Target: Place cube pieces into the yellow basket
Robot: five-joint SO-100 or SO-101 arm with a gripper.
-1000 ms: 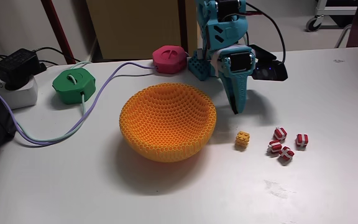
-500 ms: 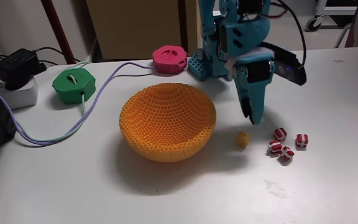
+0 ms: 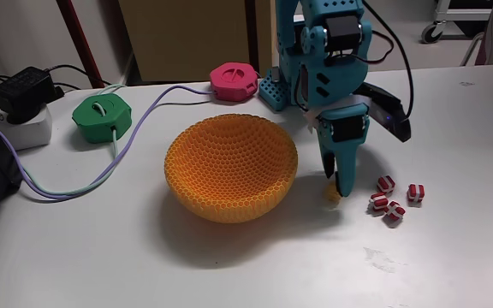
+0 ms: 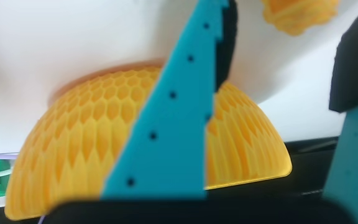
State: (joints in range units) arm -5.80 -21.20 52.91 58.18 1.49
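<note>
4 red-and-white striped cubes (image 3: 391, 200) sit clustered on the white table (image 3: 229, 265), right of your gripper (image 3: 338, 190). You've got the fingers pointing down, spread, right over the yellow-orange cube (image 3: 333, 194), which the wrist view puts between the 2 tips (image 4: 298, 14). Just left of that cube sits the yellow basket (image 3: 231, 170), nothing visible inside it.

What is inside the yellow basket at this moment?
In the fixed view the yellow basket shows only its own honeycomb walls inside; no cube pieces lie in the visible part. The near wall hides the lowest part of the inside. The four striped cubes rest on the table.
</note>
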